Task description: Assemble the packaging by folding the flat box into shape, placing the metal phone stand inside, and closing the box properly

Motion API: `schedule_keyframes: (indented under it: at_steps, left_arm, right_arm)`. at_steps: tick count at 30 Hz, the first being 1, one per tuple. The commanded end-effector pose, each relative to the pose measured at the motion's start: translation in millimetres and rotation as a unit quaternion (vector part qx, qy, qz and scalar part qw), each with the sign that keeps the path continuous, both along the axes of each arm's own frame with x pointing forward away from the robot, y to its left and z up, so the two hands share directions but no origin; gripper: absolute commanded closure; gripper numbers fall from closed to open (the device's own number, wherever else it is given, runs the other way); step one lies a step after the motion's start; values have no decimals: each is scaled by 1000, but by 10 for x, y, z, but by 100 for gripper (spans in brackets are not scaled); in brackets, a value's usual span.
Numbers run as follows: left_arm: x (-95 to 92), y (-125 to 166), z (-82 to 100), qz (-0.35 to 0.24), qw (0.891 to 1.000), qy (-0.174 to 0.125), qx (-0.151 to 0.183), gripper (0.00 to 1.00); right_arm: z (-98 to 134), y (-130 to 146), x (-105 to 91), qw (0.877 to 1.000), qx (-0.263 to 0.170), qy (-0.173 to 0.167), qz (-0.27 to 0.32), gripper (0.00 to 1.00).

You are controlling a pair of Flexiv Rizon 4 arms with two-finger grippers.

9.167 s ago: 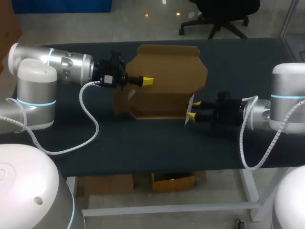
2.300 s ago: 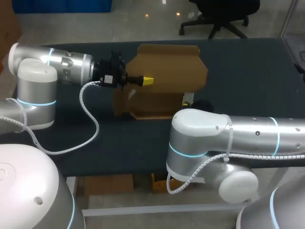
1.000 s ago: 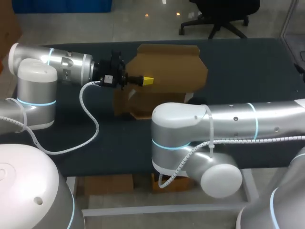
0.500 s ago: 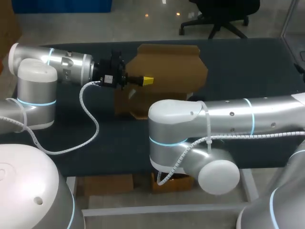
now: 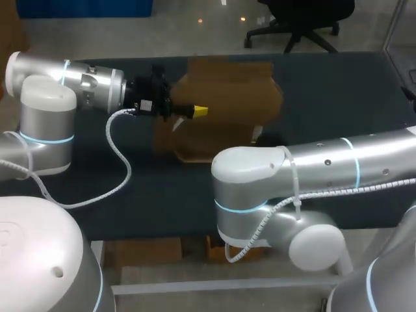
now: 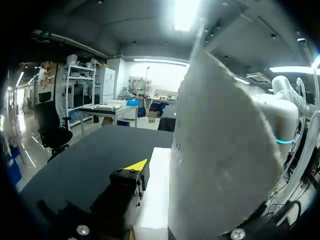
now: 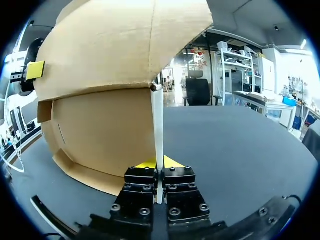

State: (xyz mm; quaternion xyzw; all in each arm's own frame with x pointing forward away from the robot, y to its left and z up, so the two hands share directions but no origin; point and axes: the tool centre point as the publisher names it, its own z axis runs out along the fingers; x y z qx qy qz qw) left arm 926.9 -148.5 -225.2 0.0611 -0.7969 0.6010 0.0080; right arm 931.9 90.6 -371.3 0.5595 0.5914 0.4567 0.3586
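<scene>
Seen from above, the cardboard box (image 5: 227, 97) stood partly folded near the middle of the dark counter (image 5: 338, 91), its lid flap raised. The left gripper (image 5: 195, 111) lay against the box's left side. The right arm (image 5: 260, 188) crossed in front of the box and hid its own gripper.

In the left wrist view, a pale box panel (image 6: 220, 160) stood close alongside the gripper. Whether its jaws held the panel could not be told.

In the right wrist view, the right gripper (image 7: 159, 163) had its jaws pinching the thin edge of a box flap (image 7: 157, 125). The flap rose upright from them, and the box's brown body stood just beside it.
</scene>
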Motion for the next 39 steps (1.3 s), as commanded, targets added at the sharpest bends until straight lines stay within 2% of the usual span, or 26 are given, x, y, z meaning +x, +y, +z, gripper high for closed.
schedule_keyframes:
  at_steps: [1, 23, 30, 39]
  left_arm:
    - [-110, 80, 141, 27, 999, -13, 12, 0]
    - [-269, 569, 380, 62, 990, -92, 85, 0]
    - [-301, 730, 448, 62, 988, -109, 94, 0]
    - [-345, 901, 535, 56, 984, -127, 112, 0]
  right_arm:
    - [32, -103, -51, 999, 15, -1, 33, 100]
    - [193, -447, -30, 988, 70, 42, 129, 100]
    - [208, -497, 19, 975, 105, 73, 182, 100]
    - [267, -541, 25, 969, 109, 91, 203, 100]
